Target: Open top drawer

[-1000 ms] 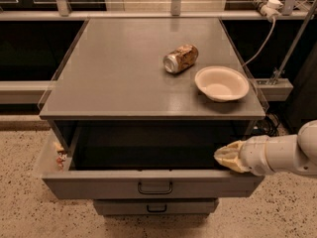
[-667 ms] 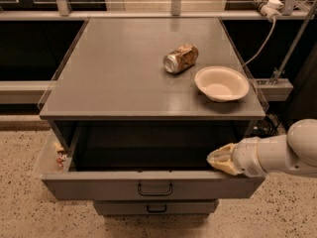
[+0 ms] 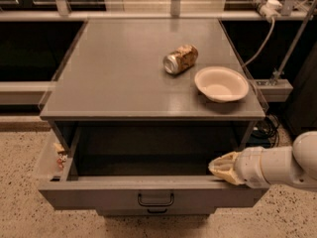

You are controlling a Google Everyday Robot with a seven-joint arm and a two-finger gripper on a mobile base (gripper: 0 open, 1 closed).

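Note:
The top drawer (image 3: 99, 196) of the grey cabinet stands pulled far out, its flat grey front low in the view with a small black loop handle (image 3: 155, 200) at centre. Its inside is dark and looks bare. My gripper (image 3: 221, 166) comes in from the right on a white arm (image 3: 282, 166). Its cream tip rests at the right end of the drawer front's top edge, just inside the drawer. A second drawer front with its own handle (image 3: 156, 211) shows just below.
On the cabinet top (image 3: 124, 73) lie a crushed can (image 3: 181, 59) on its side and a cream bowl (image 3: 221, 83) near the right edge. Small items (image 3: 60, 154) sit in a clear side bin at the left. Cables and a rail stand at the right.
My gripper has moved a little outward with the drawer's front edge. The drawer is open further than before.

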